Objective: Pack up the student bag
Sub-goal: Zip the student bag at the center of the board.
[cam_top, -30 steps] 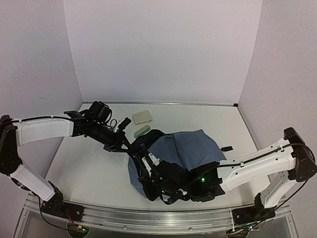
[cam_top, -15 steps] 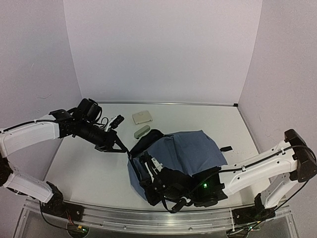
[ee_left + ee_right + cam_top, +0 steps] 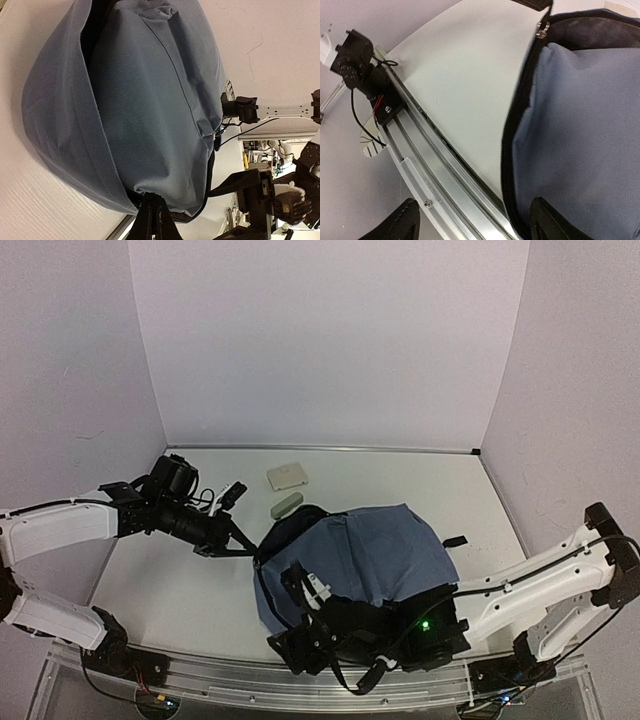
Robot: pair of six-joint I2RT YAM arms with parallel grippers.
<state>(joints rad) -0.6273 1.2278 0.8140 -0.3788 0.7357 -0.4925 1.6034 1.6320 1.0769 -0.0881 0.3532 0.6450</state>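
Observation:
The student bag (image 3: 375,545) lies in the middle of the table, grey-blue fabric up, its dark-lined opening (image 3: 290,525) facing left. My left gripper (image 3: 240,539) is at the bag's left end, shut on the zip end at the edge of the bag's opening. The left wrist view is filled with the bag (image 3: 135,95). My right gripper (image 3: 303,628) hangs at the bag's near edge, open. Its two fingers stand wide apart in the right wrist view, one finger (image 3: 395,225) over the rail, the other over the bag's zip edge (image 3: 507,150). Nothing is between them.
A small cream box (image 3: 287,476) and a pale oblong piece (image 3: 287,504) lie behind the bag. A black buckle strap (image 3: 457,540) sticks out on the right. The aluminium rail (image 3: 435,170) runs along the table's near edge. White walls close in the back and sides.
My right gripper has opened, let go of the bag's near edge and drawn back toward the rail. My left gripper has pulled the zip end leftward.

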